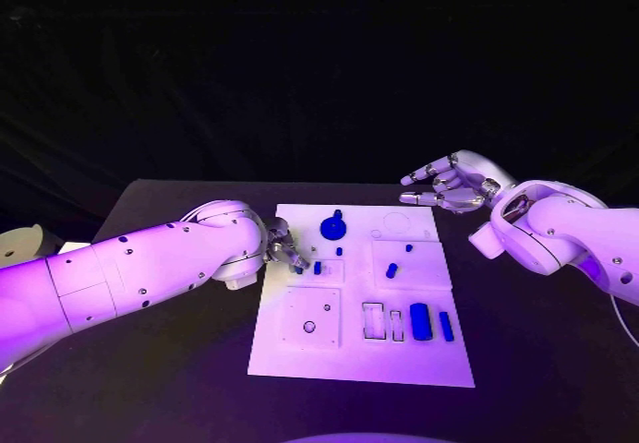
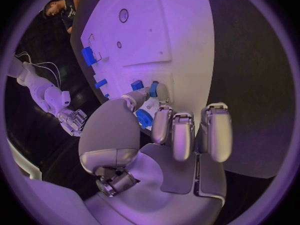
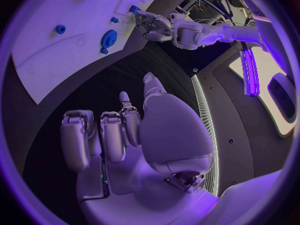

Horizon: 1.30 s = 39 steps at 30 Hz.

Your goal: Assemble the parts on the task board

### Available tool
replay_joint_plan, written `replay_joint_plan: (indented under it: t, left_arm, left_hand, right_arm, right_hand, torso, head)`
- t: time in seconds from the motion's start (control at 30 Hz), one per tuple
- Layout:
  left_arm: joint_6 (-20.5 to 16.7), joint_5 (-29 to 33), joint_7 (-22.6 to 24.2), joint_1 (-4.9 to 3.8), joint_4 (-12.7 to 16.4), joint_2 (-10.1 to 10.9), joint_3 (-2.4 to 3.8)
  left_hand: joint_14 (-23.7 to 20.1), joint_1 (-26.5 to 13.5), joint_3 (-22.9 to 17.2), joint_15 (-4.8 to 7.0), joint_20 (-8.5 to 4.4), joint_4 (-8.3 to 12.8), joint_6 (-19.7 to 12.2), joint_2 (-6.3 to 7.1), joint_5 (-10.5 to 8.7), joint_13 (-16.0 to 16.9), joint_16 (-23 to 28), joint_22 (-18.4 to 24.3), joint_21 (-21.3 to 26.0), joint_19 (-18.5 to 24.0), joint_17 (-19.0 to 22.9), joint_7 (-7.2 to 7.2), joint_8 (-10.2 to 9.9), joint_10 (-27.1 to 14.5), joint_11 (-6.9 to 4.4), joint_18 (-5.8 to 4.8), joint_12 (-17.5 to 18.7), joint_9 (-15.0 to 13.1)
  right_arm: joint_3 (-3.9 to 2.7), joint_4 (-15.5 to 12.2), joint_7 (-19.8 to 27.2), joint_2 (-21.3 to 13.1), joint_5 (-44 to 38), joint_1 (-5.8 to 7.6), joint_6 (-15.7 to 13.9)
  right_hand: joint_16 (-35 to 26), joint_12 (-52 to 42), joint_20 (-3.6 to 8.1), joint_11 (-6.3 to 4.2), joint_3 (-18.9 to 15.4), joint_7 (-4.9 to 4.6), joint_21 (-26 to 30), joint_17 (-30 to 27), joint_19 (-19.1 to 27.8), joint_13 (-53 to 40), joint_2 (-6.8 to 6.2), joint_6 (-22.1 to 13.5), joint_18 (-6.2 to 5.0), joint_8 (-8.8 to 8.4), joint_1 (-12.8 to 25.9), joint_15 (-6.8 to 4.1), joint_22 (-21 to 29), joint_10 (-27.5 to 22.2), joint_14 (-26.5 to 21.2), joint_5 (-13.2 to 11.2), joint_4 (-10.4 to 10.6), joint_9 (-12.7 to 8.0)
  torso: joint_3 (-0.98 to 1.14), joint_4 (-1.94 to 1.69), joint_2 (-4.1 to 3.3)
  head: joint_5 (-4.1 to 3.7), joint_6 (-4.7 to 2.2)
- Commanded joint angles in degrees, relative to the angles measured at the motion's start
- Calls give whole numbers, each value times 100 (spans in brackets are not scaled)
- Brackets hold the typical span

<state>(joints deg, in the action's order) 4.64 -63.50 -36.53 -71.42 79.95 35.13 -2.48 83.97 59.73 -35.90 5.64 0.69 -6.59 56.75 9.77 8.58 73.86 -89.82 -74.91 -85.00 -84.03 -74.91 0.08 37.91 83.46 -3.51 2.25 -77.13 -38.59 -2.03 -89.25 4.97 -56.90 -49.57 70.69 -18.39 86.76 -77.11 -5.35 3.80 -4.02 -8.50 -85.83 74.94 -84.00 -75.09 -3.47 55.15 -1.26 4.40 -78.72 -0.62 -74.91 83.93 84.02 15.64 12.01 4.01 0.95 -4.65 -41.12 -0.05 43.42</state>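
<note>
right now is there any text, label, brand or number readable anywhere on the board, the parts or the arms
None can be read.
The task board carries only outlines and recesses, no lettering.
The blue parts, such as the round one, are unmarked.
The left hand and right hand show no readable label.
A small mark on the equipment beyond the table is too blurred to read.

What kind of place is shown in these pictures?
Probably a robotics lab or a demonstration stand. A black table stands before dark drapes and carries a white task board with small blue parts. Two white arms work over it, the left hand at the board, the right hand raised beside it.
</note>
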Motion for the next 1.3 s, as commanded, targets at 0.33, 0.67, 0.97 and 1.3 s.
replay_joint_plan:
  t: [0.33, 0.67, 0.97, 1.3]
  left_arm:
    - [106, -38, -66, 47, -2, -34, -32]
    - [239, -70, -82, 47, -35, -24, -31]
    - [279, -109, -94, 47, -46, -4, -29]
    - [196, -122, -102, 47, -38, 18, -20]
  left_hand:
    - [603, -206, 277, 77, -66, -140, 98, -4, 30, 139, -18, -900, -71, -309, -1509, -19, -5, 97, -26, -64, -115, -14]
    - [603, -253, 441, 86, -75, -183, 129, 51, 32, 199, -18, -915, -80, -316, -1509, -33, 1, 122, -37, -68, -160, -13]
    - [603, -167, 1371, 101, -86, -464, 176, 55, 40, 241, -18, -930, -80, -320, -1509, -44, -21, 129, -40, -70, -170, 13]
    - [603, -41, 2007, 95, -89, -816, 206, -30, 48, 266, -18, -944, -82, -326, -1509, -35, -24, 136, -40, -72, -175, 24]
  right_arm:
    - [0, -1, 57, 3, -41, -3, 73]
    - [0, -4, 57, -2, -41, -3, 77]
    - [0, -7, 64, -4, -57, -3, 89]
    - [0, -5, 65, -4, -63, -4, 88]
  right_hand:
    - [-42, 14, 26, -41, -34, 8, 21, 912, -239, -845, 29, 40, -42, 5, 28, -29, -832, 74, 459, 21, -3, -2]
    - [-43, 12, 26, -41, -37, 8, 22, 911, -238, -845, 32, 41, -42, 5, 27, -29, -831, 74, 459, 27, -5, -2]
    - [-43, 16, 27, -41, -39, 8, 22, 911, -238, -843, 33, 41, -42, 5, 28, -29, -831, 73, 459, 29, -5, -2]
    - [-39, 6, 27, -41, -42, 8, 21, 918, -239, -848, 35, 42, -41, 6, 34, -29, -833, 76, 461, 34, -2, -1]
  torso:
    - [1, 1, 2]
    - [-1, 0, 1]
    - [-4, 4, 2]
    - [-6, -3, 2]
  head:
    - [-4, 5]
    - [-9, 7]
    - [-15, 6]
    - [-17, 5]
